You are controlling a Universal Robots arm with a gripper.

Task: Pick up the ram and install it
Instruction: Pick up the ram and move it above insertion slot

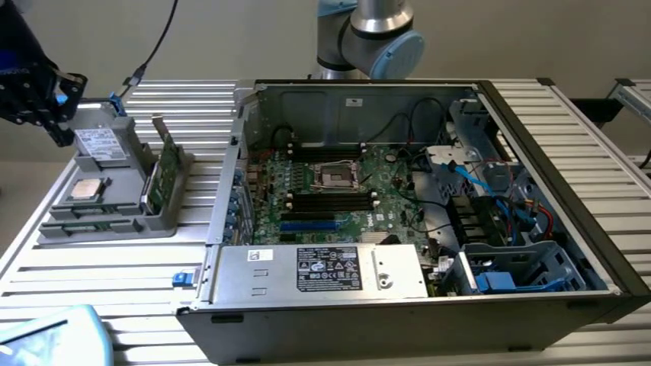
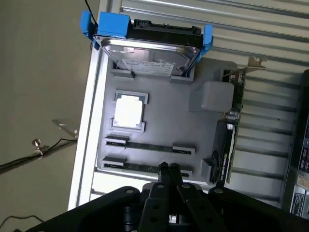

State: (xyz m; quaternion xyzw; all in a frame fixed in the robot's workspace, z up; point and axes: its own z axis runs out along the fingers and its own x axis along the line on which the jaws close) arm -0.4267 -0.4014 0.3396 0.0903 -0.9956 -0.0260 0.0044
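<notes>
The end effector [image 2: 168,170] is hovering clenched, grasping nothing, over the grey tray [image 2: 203,96] that is sitting on the surface [image 2: 270,29]. The ram [image 2: 145,167] is lying in a tray slot directly under the fingertips, beside a second stick [image 2: 149,146] and near the processor [image 2: 128,111].
</notes>
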